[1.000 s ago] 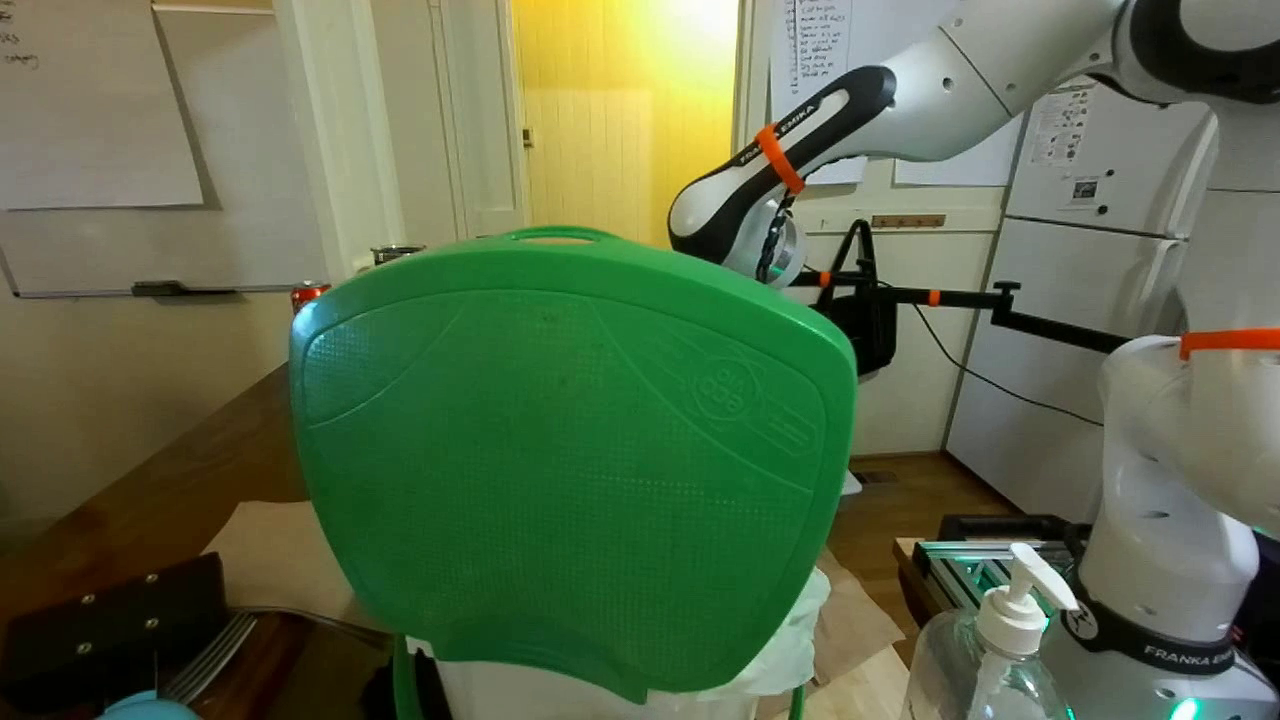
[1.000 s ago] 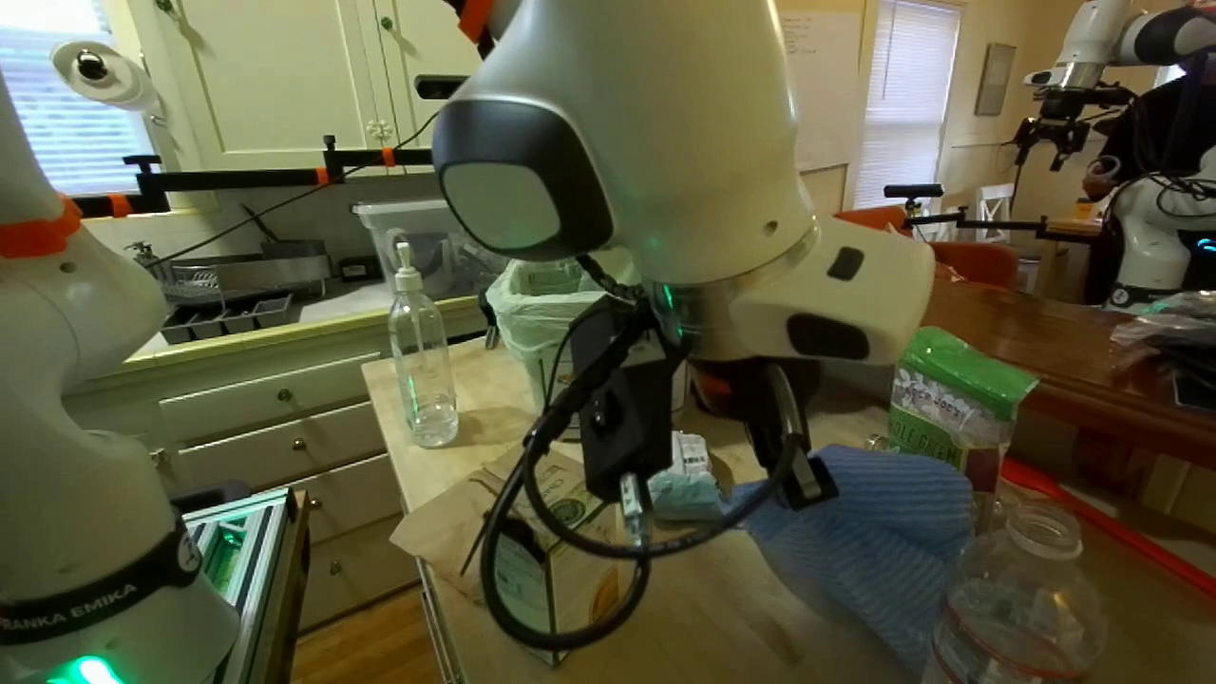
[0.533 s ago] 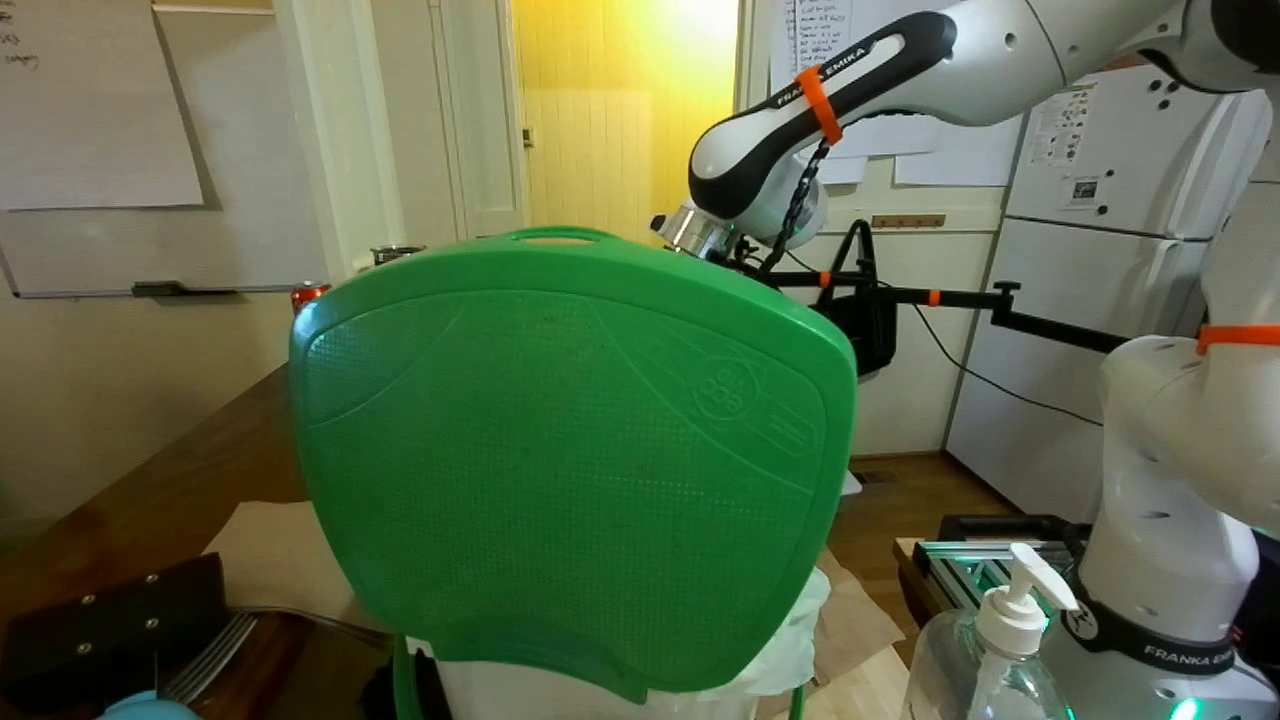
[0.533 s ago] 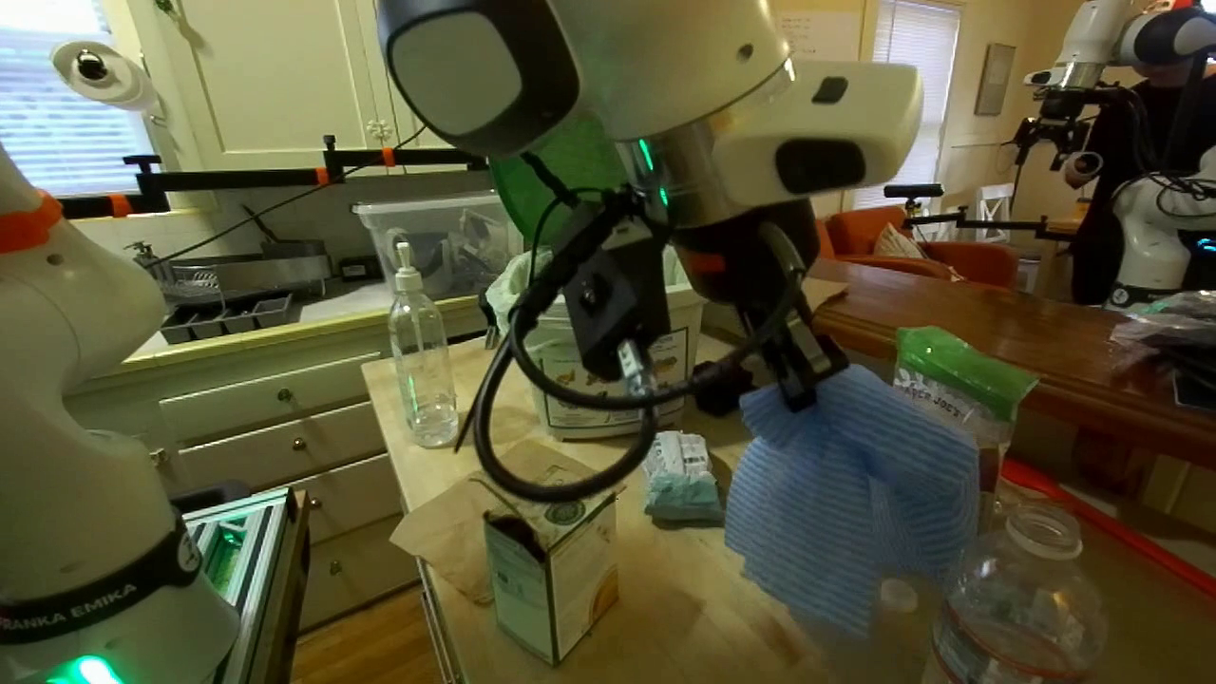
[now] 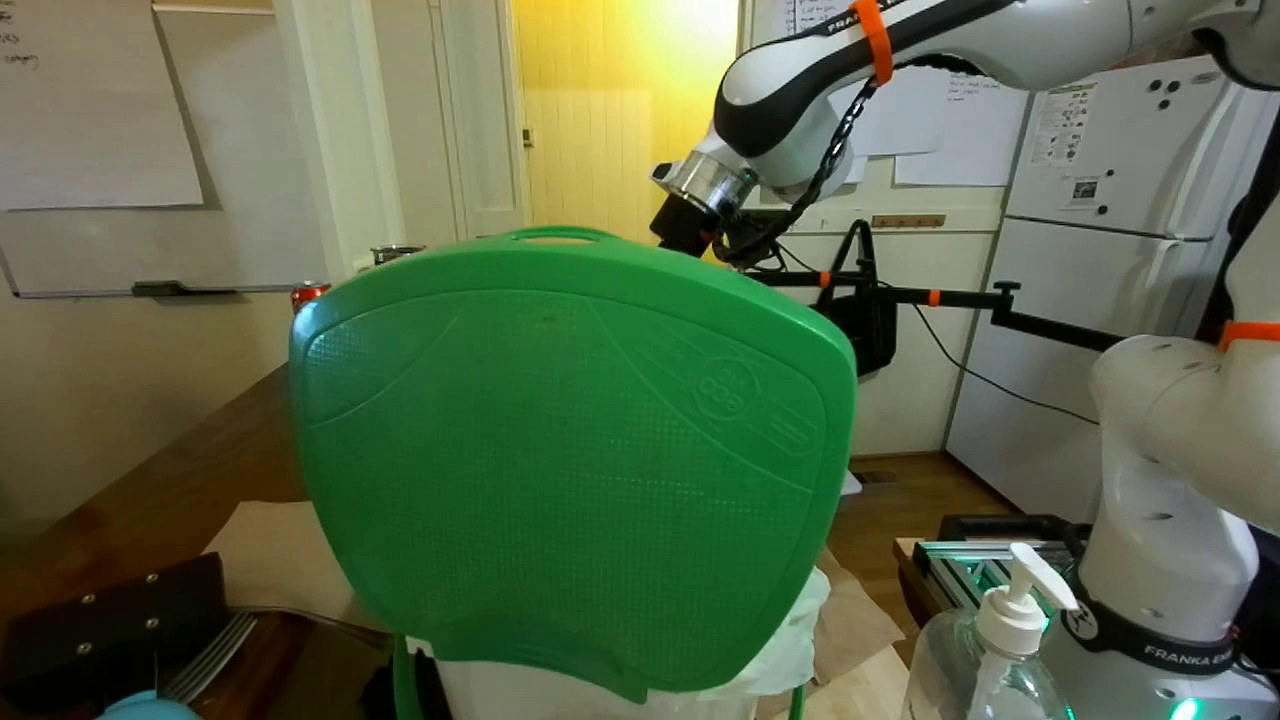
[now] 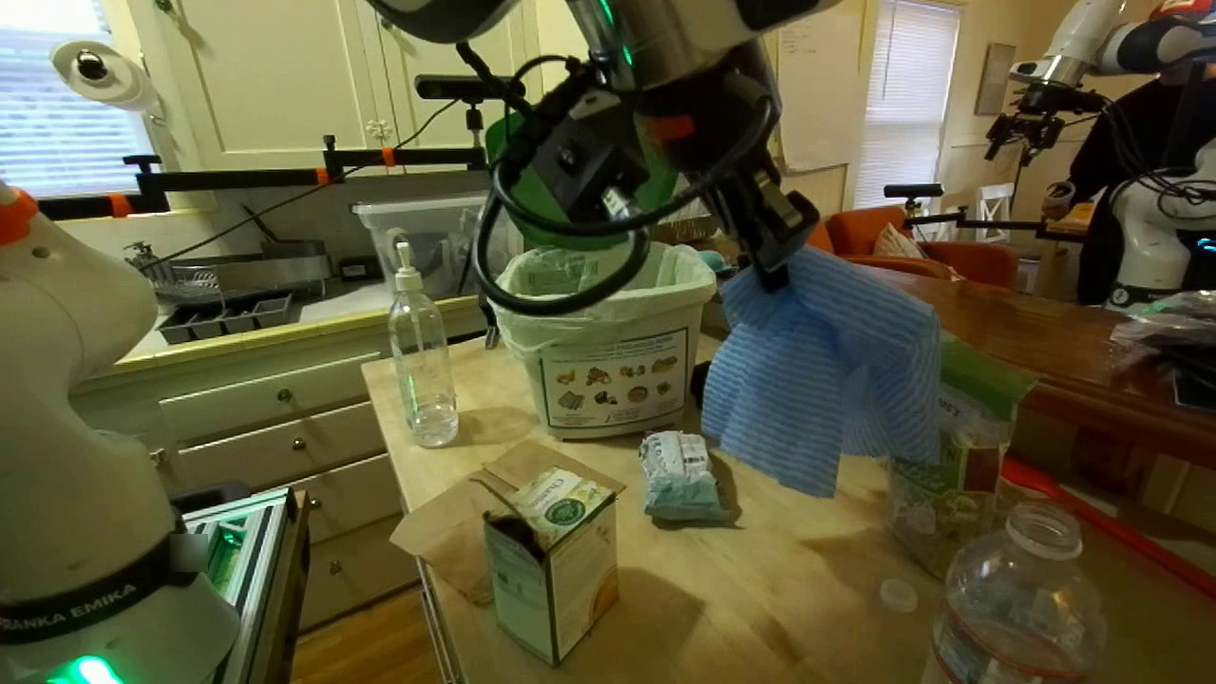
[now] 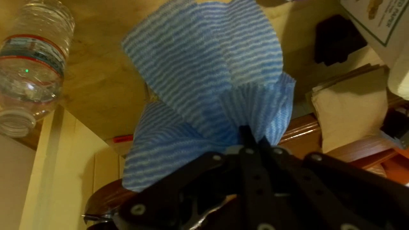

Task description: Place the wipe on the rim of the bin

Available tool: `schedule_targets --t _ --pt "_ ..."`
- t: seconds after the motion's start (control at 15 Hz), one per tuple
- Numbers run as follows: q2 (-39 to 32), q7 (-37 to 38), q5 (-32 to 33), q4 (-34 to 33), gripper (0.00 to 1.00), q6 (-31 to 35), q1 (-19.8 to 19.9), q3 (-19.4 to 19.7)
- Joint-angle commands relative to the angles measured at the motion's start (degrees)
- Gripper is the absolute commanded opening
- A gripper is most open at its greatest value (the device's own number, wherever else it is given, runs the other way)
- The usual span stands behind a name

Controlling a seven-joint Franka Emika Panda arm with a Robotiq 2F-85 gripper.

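Grips the wipe in the tool, clear of the counter, apart from the bin; seems yet to reach the rim, drape and release.

White arm, orange strap, black hand

A blue-and-white striped wipe hangs bunched at its top above the counter, near the white bin. The bin stands upright there, small pictures printed across its front, its green lid raised.
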State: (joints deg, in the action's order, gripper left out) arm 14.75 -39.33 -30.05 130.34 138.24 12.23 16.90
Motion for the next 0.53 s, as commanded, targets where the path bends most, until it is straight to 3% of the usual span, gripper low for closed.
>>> schedule_targets --t 0.0,0.47 --pt "3.68 -1.0 -0.96 -0.37 0.0 -5.9 -2.99 2.19" --pt "9.2 -3.21 -2.75 -1.47 0.0 -15.26 -7.1 3.76"
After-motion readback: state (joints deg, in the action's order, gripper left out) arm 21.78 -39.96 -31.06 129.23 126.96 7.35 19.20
